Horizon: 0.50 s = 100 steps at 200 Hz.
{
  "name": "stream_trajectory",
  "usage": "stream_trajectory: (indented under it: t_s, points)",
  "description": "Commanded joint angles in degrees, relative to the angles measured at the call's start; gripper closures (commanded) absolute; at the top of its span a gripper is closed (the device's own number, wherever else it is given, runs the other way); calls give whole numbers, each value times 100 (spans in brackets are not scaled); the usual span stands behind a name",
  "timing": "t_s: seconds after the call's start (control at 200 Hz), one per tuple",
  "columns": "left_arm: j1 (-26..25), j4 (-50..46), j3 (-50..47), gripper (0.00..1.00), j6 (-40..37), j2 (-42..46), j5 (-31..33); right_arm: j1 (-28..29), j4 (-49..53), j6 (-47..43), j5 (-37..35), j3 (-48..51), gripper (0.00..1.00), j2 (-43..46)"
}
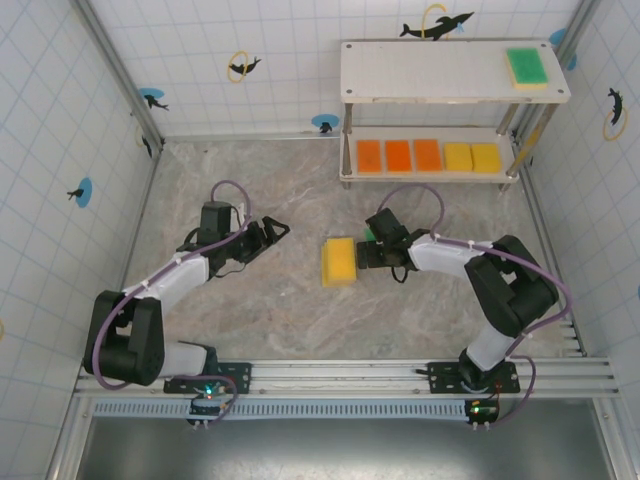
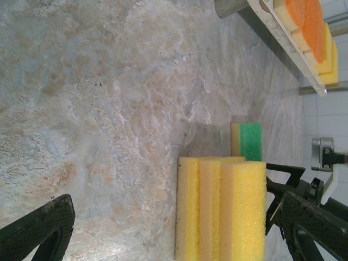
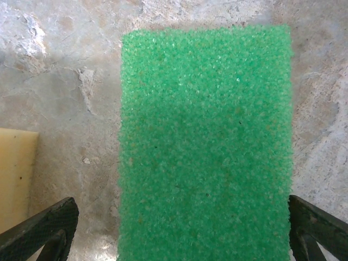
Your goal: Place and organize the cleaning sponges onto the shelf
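Between the right tool's [image 3: 180, 217] fully spread fingers, a green sponge [image 3: 204, 141] lies flat on the counter [image 3: 65, 81], unclamped.

Bright, even overhead light; faint shadows on the worktop [image 1: 300, 320] beneath the left tool [image 1: 274, 231], pale glare ahead of it. Close-up edges blur slightly.

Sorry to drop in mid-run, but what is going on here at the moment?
Two arms are sorting sponges onto the shelf. The right gripper has its jaws open on either side of a green-faced sponge lying on the table, not yet closed on it. The left gripper sits nearby, jaws open and empty, facing a cluster of yellow sponges. On the lower tier lie three orange sponges and two yellow ones. One green sponge lies on top.
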State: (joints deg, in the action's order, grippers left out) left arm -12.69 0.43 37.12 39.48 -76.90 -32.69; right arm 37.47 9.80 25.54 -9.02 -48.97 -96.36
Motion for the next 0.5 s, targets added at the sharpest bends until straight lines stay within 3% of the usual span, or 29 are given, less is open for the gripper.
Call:
stream_trajectory:
  t_s: [0.0,0.496]
  points:
    - [-26,-87,14,2,68,29,43,35,136,43,-93,27,1,-234]
    - [-23,-41,14,3,15,-35,8,354,132,13,-728,42,0,-496]
